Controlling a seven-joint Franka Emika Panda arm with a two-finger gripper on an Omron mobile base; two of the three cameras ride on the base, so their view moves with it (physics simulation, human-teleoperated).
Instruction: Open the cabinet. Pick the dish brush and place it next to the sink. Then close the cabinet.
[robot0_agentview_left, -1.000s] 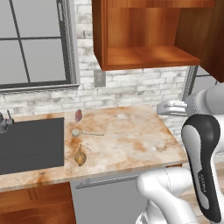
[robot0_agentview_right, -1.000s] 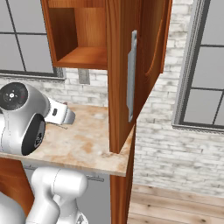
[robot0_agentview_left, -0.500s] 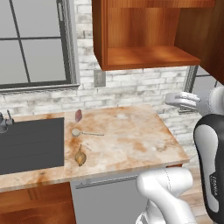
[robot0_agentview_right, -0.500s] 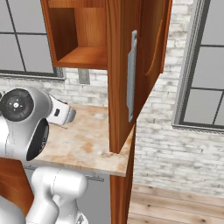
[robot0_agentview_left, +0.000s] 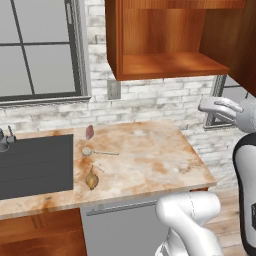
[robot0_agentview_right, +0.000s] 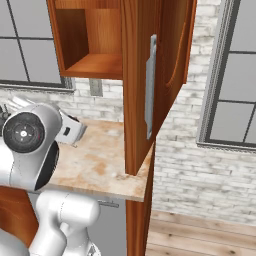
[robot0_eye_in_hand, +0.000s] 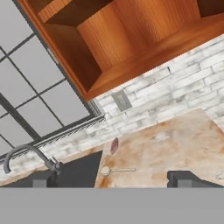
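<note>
The cabinet (robot0_agentview_left: 160, 64) hangs open above the counter, its shelf bare, and its door (robot0_agentview_right: 172, 75) with the silver handle (robot0_agentview_right: 150, 90) swings out to the right. The dish brush (robot0_agentview_left: 93, 151) lies flat on the marble just right of the sink (robot0_agentview_left: 35, 165), with its pale head toward the basin. My gripper (robot0_agentview_left: 210, 106) hovers open and holding nothing over the counter's right end, below the cabinet's right corner and far from the brush. In the hand view the two fingertips (robot0_eye_in_hand: 183, 178) stand wide apart, and the dish brush (robot0_eye_in_hand: 114, 170) lies between them beside the sink (robot0_eye_in_hand: 76, 174).
A yellowish-brown lump (robot0_agentview_left: 91, 181) sits near the counter's front edge, and a pinkish lump (robot0_agentview_left: 89, 132) lies by the wall. The faucet (robot0_eye_in_hand: 26, 158) rises at the sink's back. My gripper (robot0_agentview_right: 71, 131) is left of the open door, whose edge juts over the counter's right end.
My gripper has drifted right and slightly up, away from the counter's middle, with its jaws still wide. The brush, the lumps and the cabinet door have not moved.
</note>
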